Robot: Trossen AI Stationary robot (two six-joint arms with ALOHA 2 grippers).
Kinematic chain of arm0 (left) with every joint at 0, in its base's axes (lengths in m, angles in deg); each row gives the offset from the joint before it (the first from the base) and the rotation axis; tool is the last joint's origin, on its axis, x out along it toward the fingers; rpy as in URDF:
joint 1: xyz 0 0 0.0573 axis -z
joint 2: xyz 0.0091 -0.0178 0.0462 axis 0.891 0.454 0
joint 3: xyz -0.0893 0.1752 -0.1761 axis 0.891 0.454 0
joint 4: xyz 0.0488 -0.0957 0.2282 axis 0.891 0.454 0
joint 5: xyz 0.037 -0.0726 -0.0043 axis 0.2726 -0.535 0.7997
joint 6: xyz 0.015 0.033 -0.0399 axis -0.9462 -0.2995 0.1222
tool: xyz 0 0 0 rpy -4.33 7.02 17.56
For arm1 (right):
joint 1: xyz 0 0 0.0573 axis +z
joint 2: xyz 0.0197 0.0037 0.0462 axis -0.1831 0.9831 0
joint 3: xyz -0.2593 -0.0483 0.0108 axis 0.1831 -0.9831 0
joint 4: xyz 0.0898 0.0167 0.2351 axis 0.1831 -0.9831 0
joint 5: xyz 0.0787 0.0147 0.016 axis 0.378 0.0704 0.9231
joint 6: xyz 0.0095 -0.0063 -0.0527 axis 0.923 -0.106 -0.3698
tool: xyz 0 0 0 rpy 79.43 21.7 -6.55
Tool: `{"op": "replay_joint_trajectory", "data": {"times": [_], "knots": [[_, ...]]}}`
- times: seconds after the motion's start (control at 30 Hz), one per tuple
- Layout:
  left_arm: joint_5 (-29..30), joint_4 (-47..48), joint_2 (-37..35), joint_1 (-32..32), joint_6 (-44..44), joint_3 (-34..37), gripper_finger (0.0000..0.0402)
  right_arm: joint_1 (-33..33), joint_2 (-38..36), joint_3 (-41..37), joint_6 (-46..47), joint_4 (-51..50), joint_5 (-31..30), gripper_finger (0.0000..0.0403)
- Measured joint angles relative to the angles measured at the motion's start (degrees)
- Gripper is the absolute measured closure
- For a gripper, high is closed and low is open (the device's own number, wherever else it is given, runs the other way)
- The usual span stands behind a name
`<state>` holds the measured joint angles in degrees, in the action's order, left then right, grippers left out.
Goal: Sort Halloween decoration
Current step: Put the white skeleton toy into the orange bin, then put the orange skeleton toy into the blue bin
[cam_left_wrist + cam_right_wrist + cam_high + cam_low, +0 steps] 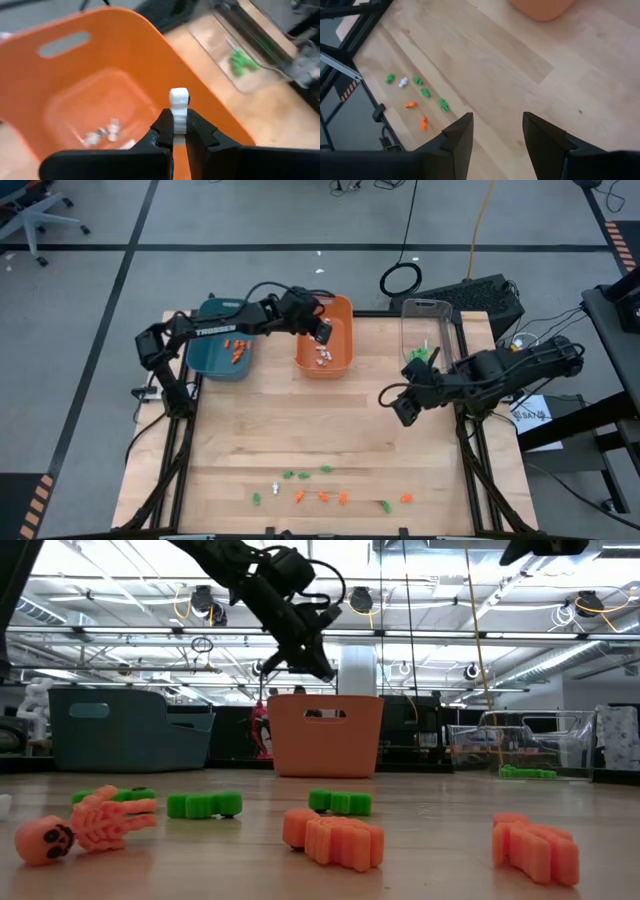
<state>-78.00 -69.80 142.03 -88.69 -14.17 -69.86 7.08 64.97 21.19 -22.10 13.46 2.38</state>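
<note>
Left wrist view: your left gripper (179,131) is clamped on a white trinket (178,107) above the orange bin (100,60).
You can see more white pieces (107,134) on the bin floor; your right gripper (496,131) waits with fingers apart over bare table (330,420), and orange and green trinkets (322,496) lie near the front edge.

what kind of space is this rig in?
Most likely a robotics lab or workshop. The pale wooden table stands on a hard grey floor marked with black tape lines, a wheeled office chair sits nearby, and the low view shows open ceiling trusses hung with cables.
</note>
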Motion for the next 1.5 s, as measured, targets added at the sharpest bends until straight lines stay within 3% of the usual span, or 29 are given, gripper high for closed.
{"op": "replay_joint_trajectory", "data": {"times": [0.23,0.4,0.8,1.03,1.5], "knots": [[9.6,2.6,2.4,0.4,-1.9,-0.1,0.0374,0.0,-0.6,0.0,-1.6,-1.4,0.0,0.0248],[10.3,4.8,5.4,0.3,-1.4,0.0,0.0345,0.0,-0.6,0.0,-3.6,-1.7,0.1,0.0248],[8.4,8.3,7.1,1.3,3.2,-0.5,0.027,0.0,-0.6,0.0,-9.0,-2.3,0.2,0.0248],[1.5,11.9,1.8,2.0,3.0,-4.1,0.0245,-1.1,-0.6,0.0,-8.1,-2.6,0.1,0.0248],[-3.8,15.6,-10.4,16.6,-1.9,-4.5,0.0244,2.0,-0.3,0.0,3.0,-3.6,0.1,0.0248]]}}
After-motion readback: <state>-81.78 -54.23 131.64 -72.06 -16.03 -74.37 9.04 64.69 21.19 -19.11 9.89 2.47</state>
